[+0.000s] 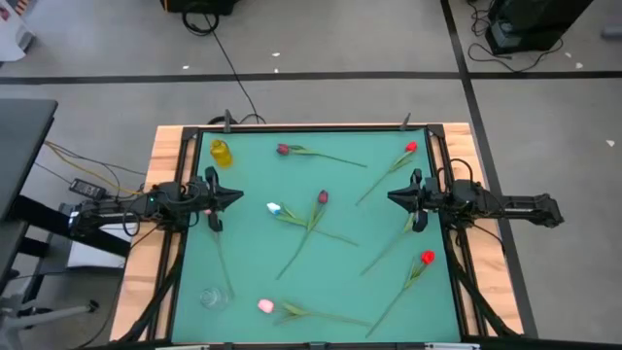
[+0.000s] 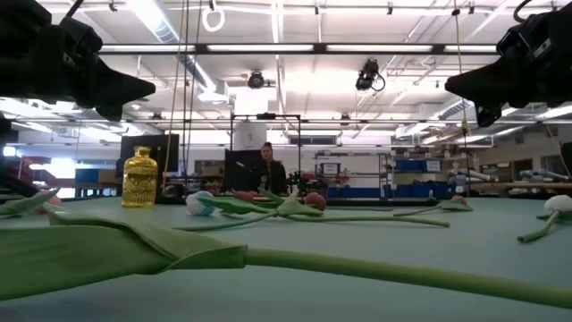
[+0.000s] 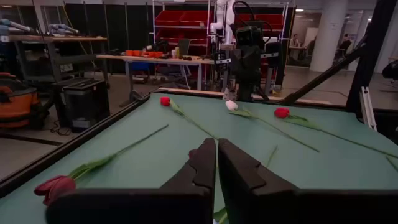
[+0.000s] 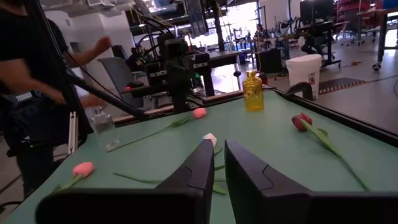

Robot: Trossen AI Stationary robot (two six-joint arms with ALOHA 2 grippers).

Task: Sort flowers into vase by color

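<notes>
Between the left hand (image 1: 236, 196) and the right hand (image 1: 393, 197), both hovering with fingers nearly closed and holding nothing, eight tulips are lying scattered on the green bench (image 1: 243, 277): a white one (image 1: 274, 208) and a maroon one (image 1: 322, 197) nearest. They are looking light, with thin bendy stems and soft heads, so pinching mid-stem seems safest. A yellow vase (image 1: 222, 153) and a clear vase (image 1: 212, 297) are standing beside the left hand.

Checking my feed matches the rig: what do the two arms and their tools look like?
Both arms are dark, near-black, jointed links, with cables trailing behind the left one. The left tool and right tool each end in two matte black tapered fingers. No markings are visible.
</notes>
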